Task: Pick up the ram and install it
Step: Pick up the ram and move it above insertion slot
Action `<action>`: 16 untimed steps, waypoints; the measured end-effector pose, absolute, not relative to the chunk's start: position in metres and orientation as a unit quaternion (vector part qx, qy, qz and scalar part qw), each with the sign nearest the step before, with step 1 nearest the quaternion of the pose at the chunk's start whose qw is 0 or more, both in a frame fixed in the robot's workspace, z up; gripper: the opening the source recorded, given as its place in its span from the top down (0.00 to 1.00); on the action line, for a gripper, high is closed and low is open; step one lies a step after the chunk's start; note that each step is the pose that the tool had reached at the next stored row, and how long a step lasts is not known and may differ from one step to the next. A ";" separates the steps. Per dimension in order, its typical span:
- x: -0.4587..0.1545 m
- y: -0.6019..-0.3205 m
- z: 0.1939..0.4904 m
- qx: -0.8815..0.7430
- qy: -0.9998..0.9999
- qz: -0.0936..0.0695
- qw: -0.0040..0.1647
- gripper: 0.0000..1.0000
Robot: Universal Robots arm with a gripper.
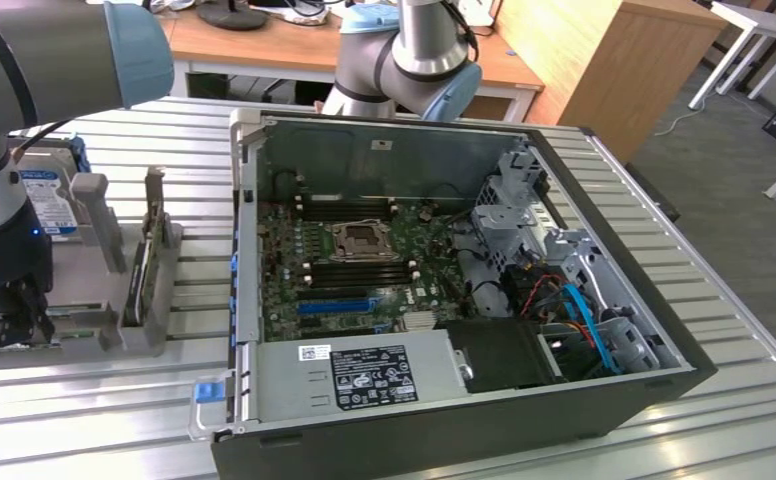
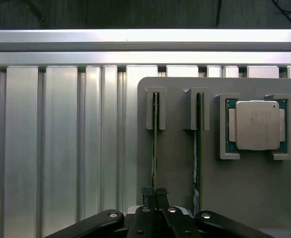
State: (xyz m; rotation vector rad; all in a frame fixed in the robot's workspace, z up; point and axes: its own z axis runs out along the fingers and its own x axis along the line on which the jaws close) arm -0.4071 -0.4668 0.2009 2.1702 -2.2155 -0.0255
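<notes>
Green and thin, the ram (image 2: 155, 148) stands on edge in a slot of the grey holder (image 2: 175, 161) — your gripper (image 2: 154, 193) is clenched on it, at the exterior view's left of the open computer case (image 1: 402, 160).

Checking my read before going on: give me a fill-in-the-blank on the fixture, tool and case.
The grey fixture holds ___ thin green circuit-board sticks on edge. The tool is at the stick ___ from the square silver processor chip. The black computer case lies with its side ___.
Missing: two; farther; open.
</notes>
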 end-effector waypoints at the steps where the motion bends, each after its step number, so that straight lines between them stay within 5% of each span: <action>1: -0.407 -0.467 0.201 0.700 -0.714 -0.008 0.020 0.88; 16: -0.407 -0.467 0.202 0.700 -0.714 -0.008 0.020 0.88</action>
